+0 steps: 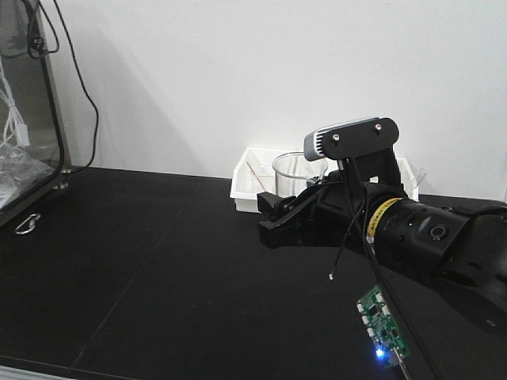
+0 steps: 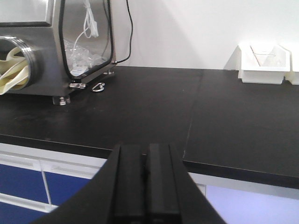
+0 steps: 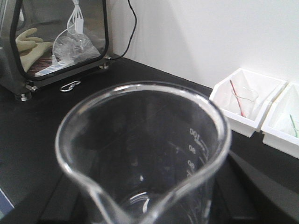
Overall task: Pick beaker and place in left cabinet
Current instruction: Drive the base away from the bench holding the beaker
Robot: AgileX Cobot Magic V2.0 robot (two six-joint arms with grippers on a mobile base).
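holding beaker upright in grasp — right tool

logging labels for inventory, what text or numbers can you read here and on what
"100": graduation mark on the beaker wall, seen through the glass from inside.
"80": next mark down the same scale.
Lower marks: too blurred to read.
Yellow band on the right arm: print too small to read.
Green circuit board: nothing legible.

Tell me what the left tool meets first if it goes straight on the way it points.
Nothing close. The left tool, shut, points across the black benchtop, between the steel box and the white tray; the white wall looks first in line, though its height over the bench is unclear.
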